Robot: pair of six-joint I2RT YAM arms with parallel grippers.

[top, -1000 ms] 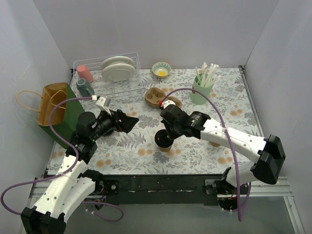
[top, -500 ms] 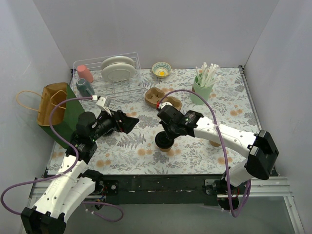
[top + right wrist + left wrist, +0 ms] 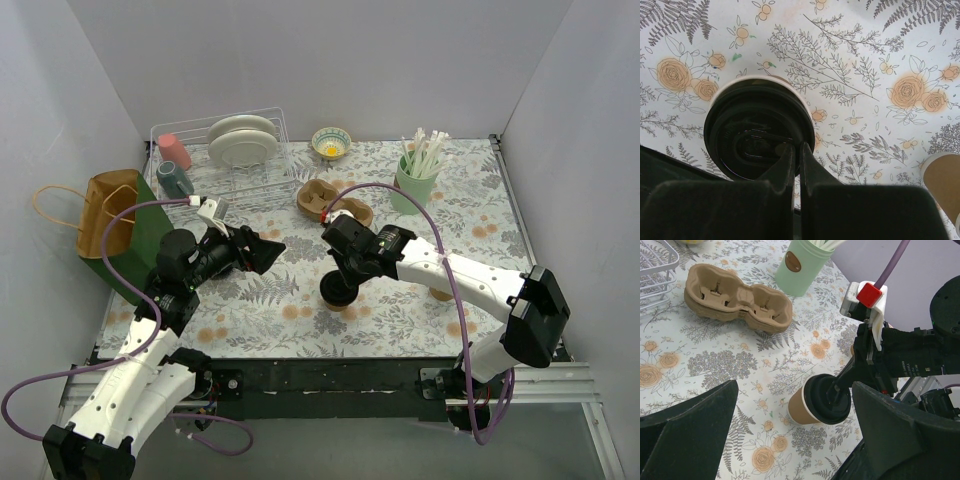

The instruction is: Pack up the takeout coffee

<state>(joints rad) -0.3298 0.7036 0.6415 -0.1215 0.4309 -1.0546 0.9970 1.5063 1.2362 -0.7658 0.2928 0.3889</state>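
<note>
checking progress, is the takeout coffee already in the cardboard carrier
No, the takeout coffee sits on the table, apart from the carrier, whose wells are empty.

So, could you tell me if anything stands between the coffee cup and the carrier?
Nothing visible does: only bare tablecloth lies between the coffee cup and the carrier. The right pincer touches its top.

Your takeout coffee (image 3: 337,291) stands on the table (image 3: 260,310), about midway across and toward the near edge. Behind it lies the cup carrier (image 3: 325,200), with the straw holder (image 3: 413,185) to the carrier's right. The dish rack (image 3: 225,165) sits at the far left with plates (image 3: 242,140) in it, and the bowl (image 3: 331,143) is just right of the rack. The paper bag (image 3: 108,215) stands at the left edge. A lidless cup (image 3: 942,180) sits right of the coffee, apart from it.
</note>
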